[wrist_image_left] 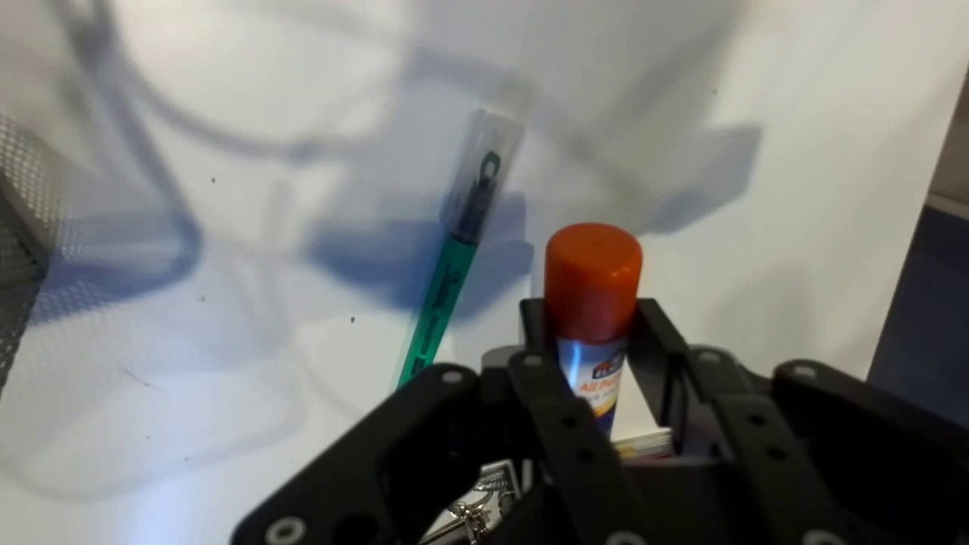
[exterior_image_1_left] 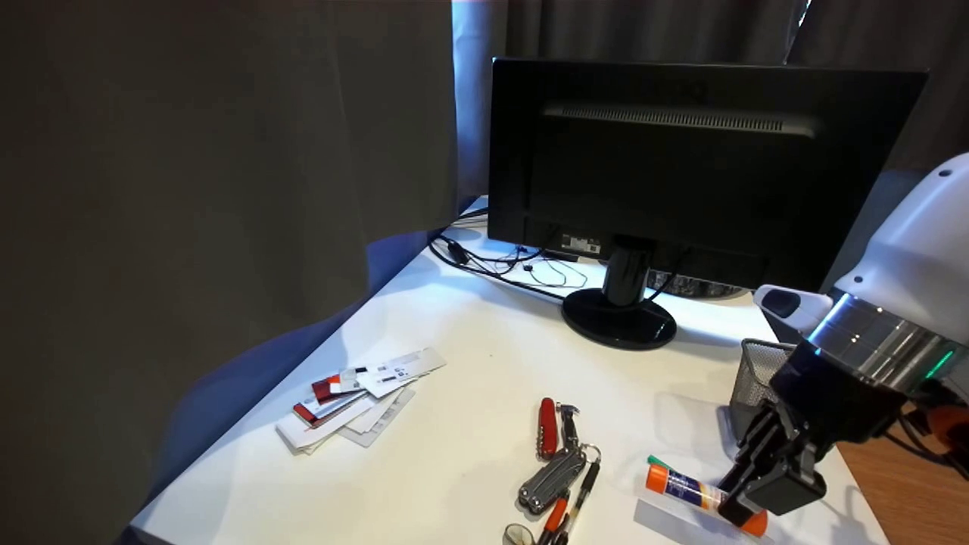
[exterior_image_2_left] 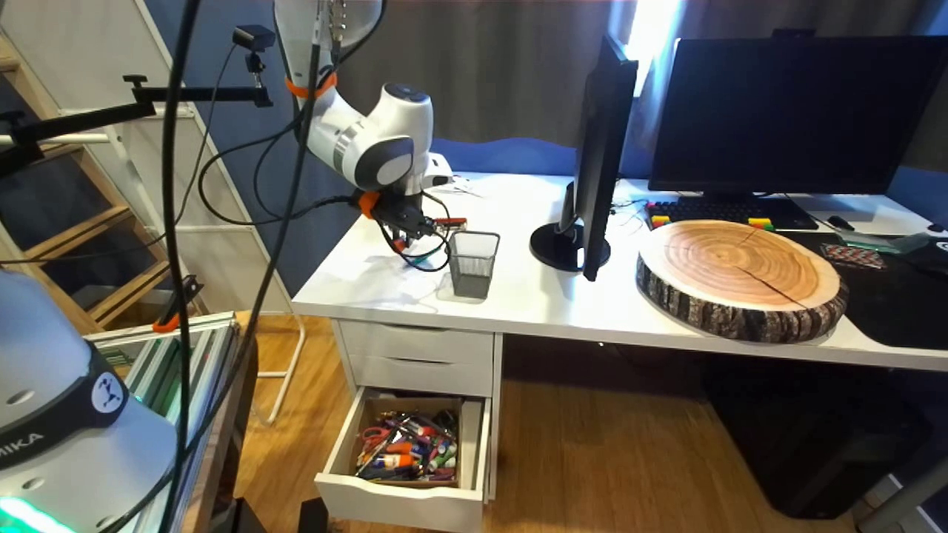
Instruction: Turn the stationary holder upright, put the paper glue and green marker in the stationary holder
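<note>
Orange-capped paper glue (wrist_image_left: pixel 593 325), green marker (wrist_image_left: pixel 453 265), dark grey mesh holder (exterior_image_2_left: pixel 472 263), black fingers (wrist_image_left: pixel 658 348)

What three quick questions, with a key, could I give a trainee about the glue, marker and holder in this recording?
1. Multiple choice: which thing does the gripper hold?
a) the red pocket knife
b) the paper glue
c) the silver multitool

2. True or false: the stationary holder stands upright.

3. Open: where does the green marker lie?

Key:
1. b
2. True; both exterior views show its rim at the top.
3. On the desk, outside the stationary holder, as the wrist view shows.
</note>
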Controlling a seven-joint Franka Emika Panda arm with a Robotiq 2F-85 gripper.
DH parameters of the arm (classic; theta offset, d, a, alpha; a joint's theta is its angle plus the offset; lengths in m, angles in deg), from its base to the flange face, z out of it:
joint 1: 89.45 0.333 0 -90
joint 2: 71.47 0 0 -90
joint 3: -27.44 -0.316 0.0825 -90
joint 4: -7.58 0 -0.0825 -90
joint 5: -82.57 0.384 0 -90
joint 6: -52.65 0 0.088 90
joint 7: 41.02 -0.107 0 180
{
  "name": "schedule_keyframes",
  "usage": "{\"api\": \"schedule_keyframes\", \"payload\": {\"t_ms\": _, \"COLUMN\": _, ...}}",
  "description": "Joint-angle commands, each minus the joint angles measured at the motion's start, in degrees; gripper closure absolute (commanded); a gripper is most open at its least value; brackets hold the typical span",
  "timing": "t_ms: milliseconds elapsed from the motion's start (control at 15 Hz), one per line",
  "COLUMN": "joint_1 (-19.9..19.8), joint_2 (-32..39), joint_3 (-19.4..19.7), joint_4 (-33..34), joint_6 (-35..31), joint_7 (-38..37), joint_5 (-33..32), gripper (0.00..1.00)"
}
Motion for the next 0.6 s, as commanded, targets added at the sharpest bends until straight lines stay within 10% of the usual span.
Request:
{"api": "schedule_keyframes", "payload": {"t_ms": 0, "joint_1": -0.55, "joint_2": -9.42, "joint_3": -0.96, "joint_4": -2.99, "joint_6": 9.42, "joint_7": -2.94, "joint_5": 0.18, "gripper": 0.92}}
{"api": "schedule_keyframes", "payload": {"t_ms": 533, "joint_1": 1.51, "joint_2": -24.49, "joint_3": 2.14, "joint_4": 0.99, "joint_6": 33.36, "joint_7": -1.71, "joint_5": 0.24, "gripper": 0.92}}
